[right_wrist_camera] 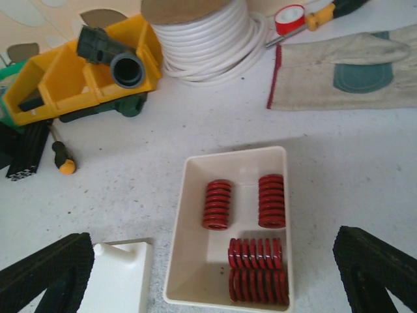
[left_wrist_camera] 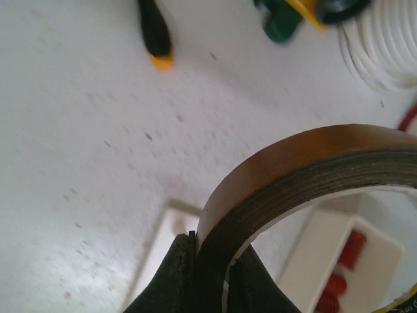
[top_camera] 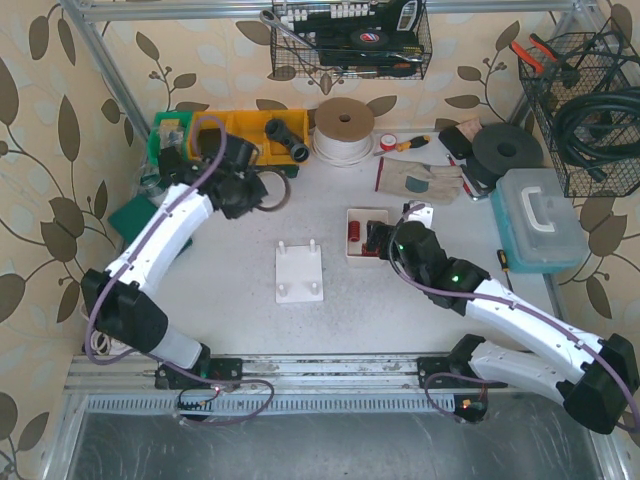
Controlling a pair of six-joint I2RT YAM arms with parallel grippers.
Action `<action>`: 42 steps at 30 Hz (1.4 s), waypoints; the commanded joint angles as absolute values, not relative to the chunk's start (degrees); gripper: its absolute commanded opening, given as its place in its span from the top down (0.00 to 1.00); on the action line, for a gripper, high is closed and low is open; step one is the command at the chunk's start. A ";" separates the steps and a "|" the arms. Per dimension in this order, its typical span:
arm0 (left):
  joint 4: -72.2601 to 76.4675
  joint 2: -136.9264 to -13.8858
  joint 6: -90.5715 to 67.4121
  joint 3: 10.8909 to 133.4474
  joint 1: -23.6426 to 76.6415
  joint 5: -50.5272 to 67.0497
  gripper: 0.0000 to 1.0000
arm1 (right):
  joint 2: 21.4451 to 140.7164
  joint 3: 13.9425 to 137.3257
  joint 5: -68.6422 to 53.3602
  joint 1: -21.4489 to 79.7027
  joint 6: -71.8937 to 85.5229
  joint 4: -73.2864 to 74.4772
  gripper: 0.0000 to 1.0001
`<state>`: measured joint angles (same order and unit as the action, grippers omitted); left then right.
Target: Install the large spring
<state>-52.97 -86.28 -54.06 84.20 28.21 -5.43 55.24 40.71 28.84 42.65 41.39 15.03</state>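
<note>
Several red springs [right_wrist_camera: 218, 204] lie in a cream tray [right_wrist_camera: 184, 241], two upright-looking at the back and two on their sides at the front right [right_wrist_camera: 255, 253]. My right gripper [right_wrist_camera: 214, 274] hangs open well above this tray [top_camera: 352, 215], with one finger on each side of it. A white base plate with pegs [top_camera: 300, 272] sits left of the tray, and its corner [right_wrist_camera: 120, 277] shows by my left finger. My left gripper [left_wrist_camera: 218, 261] is shut on a roll of brown tape [left_wrist_camera: 306, 156], held above the table [top_camera: 275, 192] behind the base plate.
Yellow bins [top_camera: 255, 130] with a black pipe fitting and a spool of white cord [top_camera: 343, 130] stand at the back. A work glove [top_camera: 420, 180], a black disc [top_camera: 507, 150] and a pale blue toolbox [top_camera: 540, 220] lie to the right. A screwdriver [right_wrist_camera: 62, 160] rests left of the tray.
</note>
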 commanded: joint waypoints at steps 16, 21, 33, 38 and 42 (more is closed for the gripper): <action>-52.87 -109.75 -35.33 89.33 10.04 -5.26 1.00 | 61.71 44.54 17.53 41.11 33.36 11.37 0.00; -50.98 -112.64 -34.65 89.47 7.88 -4.22 1.00 | 67.54 48.26 12.51 41.03 31.17 12.04 0.01; -49.48 -117.30 -34.47 87.99 2.09 0.03 1.00 | 67.93 48.34 14.02 39.59 34.33 14.72 0.00; -51.14 -118.02 -34.69 89.71 1.61 1.18 1.00 | 67.72 48.04 13.75 38.43 34.87 14.86 0.00; -52.70 -117.08 -34.75 89.95 1.53 1.23 0.88 | 67.59 47.86 13.34 38.19 35.06 14.83 0.00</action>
